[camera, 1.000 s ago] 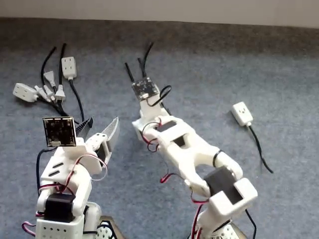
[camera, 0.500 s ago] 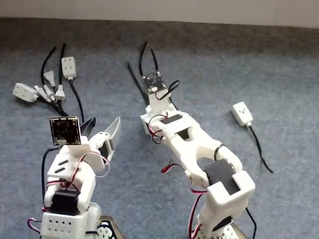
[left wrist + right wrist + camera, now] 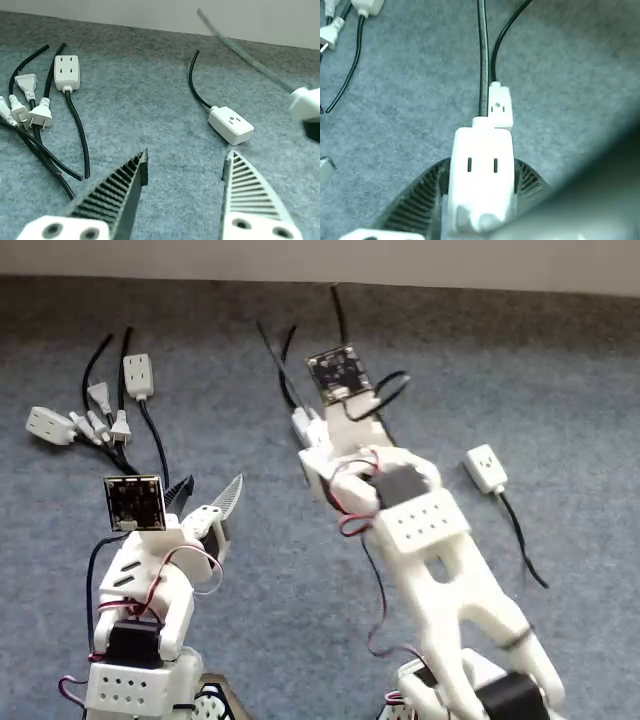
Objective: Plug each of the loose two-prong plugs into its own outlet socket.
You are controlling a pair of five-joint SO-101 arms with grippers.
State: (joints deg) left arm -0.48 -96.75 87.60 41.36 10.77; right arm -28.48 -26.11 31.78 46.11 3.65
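Holds white outlet socket pinched in right gripper, slotted face toward wrist, long axis in line with its cord; holds left gripper spread above table.

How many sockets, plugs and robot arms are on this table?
Outlet sockets: 5, one in the right gripper
Two-prong plugs: 4
Robot arms: 2
Total: 11
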